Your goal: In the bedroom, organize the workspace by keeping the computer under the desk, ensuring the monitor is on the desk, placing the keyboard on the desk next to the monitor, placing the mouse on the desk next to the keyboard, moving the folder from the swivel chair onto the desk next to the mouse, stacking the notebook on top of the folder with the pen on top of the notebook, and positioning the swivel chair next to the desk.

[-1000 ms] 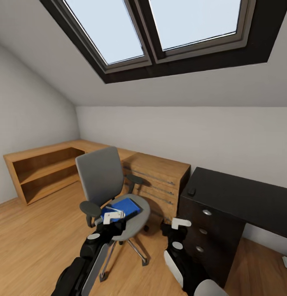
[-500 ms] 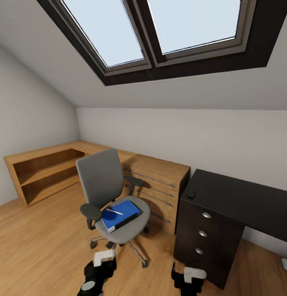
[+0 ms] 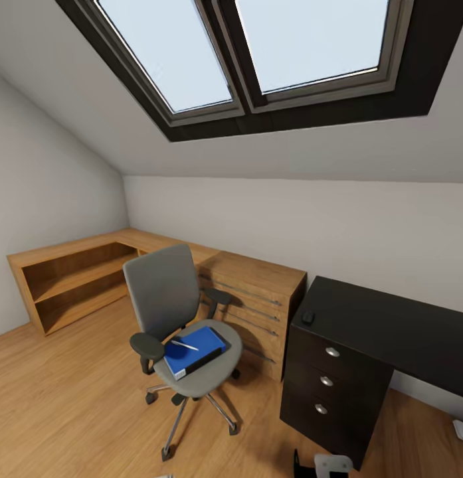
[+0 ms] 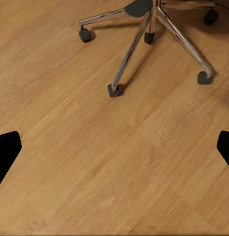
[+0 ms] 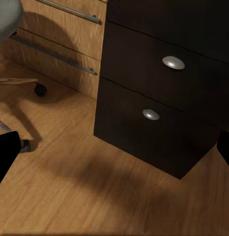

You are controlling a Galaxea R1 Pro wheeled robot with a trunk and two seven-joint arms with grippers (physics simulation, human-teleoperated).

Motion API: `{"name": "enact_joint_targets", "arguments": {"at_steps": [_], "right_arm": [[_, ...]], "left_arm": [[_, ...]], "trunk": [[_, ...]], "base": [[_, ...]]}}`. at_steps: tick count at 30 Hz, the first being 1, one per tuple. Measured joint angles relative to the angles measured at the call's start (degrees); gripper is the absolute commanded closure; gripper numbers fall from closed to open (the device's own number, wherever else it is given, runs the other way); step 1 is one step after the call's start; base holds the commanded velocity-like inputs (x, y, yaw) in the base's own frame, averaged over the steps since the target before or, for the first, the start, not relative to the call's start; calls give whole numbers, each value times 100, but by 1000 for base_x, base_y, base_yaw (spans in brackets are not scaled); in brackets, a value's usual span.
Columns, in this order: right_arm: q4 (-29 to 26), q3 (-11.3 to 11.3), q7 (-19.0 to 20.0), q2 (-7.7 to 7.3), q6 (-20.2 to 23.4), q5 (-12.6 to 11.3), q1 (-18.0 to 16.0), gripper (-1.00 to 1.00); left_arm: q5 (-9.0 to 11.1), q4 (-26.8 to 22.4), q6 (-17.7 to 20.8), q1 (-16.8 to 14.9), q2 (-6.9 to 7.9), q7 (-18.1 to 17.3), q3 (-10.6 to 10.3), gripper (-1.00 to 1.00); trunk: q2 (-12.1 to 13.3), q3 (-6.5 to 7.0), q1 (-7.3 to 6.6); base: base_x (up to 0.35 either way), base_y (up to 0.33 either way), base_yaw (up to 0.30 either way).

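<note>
The blue folder (image 3: pixel 193 350) lies on the seat of the grey chair (image 3: pixel 166 292), with a pen (image 3: pixel 185 344) resting on top (any notebook between them cannot be made out). The chair stands on the wood floor (image 3: pixel 65 392) beside a wooden dresser (image 3: pixel 254 302). A small mouse (image 3: pixel 308 317) sits on the black surface (image 3: pixel 390 325) near its corner, above three drawers. The left pincer (image 4: pixel 114 147) is spread wide over the floor near the chair's base; the right pincer (image 5: pixel 114 152), equally wide apart, faces the drawers.
</note>
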Motion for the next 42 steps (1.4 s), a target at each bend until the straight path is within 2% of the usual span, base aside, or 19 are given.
{"name": "enact_joint_targets", "arguments": {"at_steps": [6, 12, 21, 30, 42], "right_arm": [[1, 3, 12, 36, -15, -20, 0, -100], [4, 6, 14, 41, 7, -23, 1, -100], [4, 7, 12, 39, 10, -22, 1, -100], [4, 7, 22, 41, 10, 6, 1, -100], [9, 8, 24, 38, 11, 9, 1, -100]], "left_arm": [[24, 35, -13, 0, 7, 5, 8, -100], [38, 42, -13, 1, 16, -2, 26, -100], [39, 88, -6, 1, 16, -4, 29, -100], [38, 271, -6, 3, 13, -5, 35, -100], [48, 281, -5, 4, 21, -30, 97, -100]], "trunk": [[241, 108, -131], [482, 216, -260], [843, 375, -459], [1204, 536, -658], [1687, 752, -920]], "base": [[-14, 1, 0], [-270, 86, -5], [-261, 74, -149], [-38, 4, -10], [-320, 146, 0]]}}
